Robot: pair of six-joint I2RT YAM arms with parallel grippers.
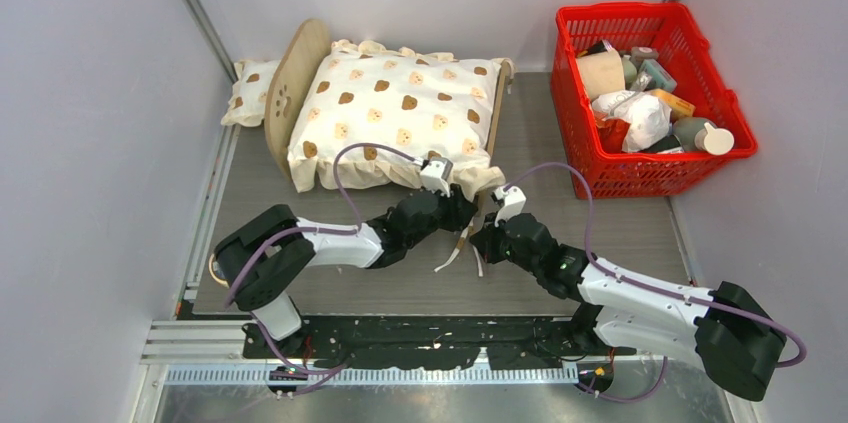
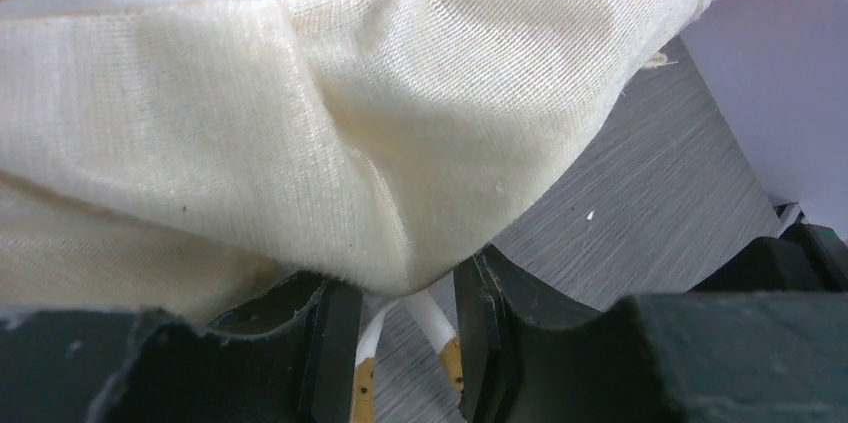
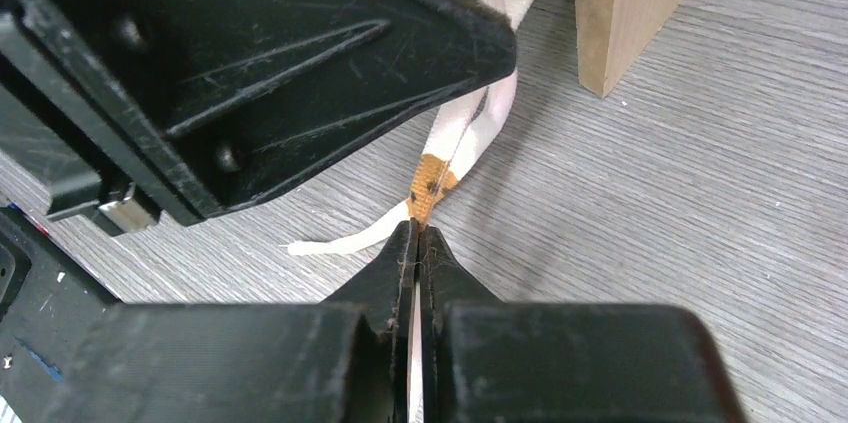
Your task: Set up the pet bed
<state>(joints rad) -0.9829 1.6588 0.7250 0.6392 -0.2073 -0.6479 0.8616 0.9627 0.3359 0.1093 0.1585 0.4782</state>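
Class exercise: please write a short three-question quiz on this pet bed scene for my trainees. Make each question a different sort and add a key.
1. True or false: the small pillow lies on top of the cushion.
2. What does the right gripper pinch? A a cushion tie; B a spoon; C a sock.
3. Fill in: the left gripper has its jaws ___, with two ties passing between them.

Key
1. False: it lies outside the pet bed, past its arched end.
2. A.
3. Open.
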